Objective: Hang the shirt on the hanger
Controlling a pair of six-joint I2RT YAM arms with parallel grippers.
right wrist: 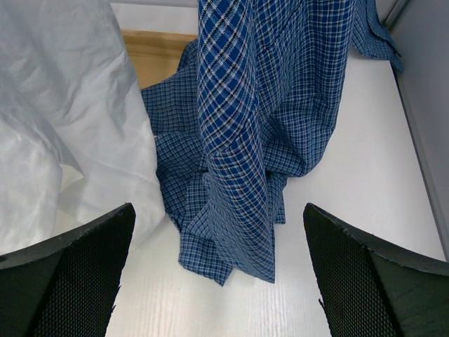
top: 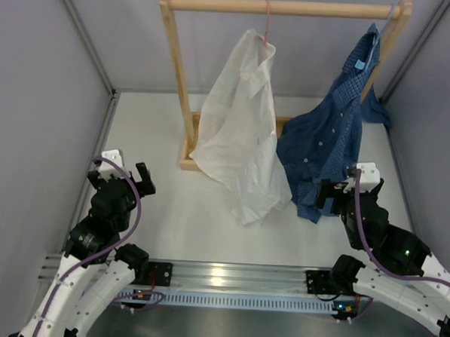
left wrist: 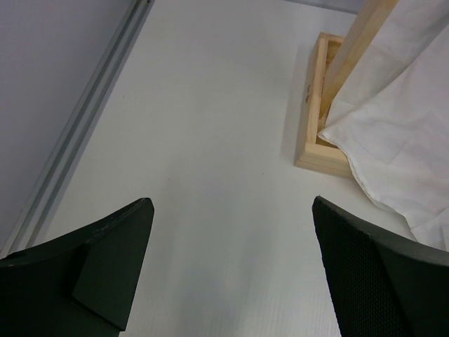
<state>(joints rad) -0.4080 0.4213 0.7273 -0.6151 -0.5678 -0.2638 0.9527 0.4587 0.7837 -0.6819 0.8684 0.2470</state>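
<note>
On the left, we see the left gripper [top: 123, 177] above the bare table [top: 154, 233] with its fingers [left wrist: 105, 267] spread wide and nothing between them. To its right stands the wooden rack [top: 177, 68]. The shirt [top: 238, 139] hangs from the rack's top rail on the hanger [top: 266, 23], bunched under the hook, and its lower end trails onto the table. We cannot tell whether the hanger's frame sits inside both shoulders. Next to it hangs a blue checked shirt [top: 324, 143], its hem pooled on the table. On the right, the right gripper [top: 348, 191] is just beside that hem, fingers [right wrist: 365, 281] spread and holding nothing.
</note>
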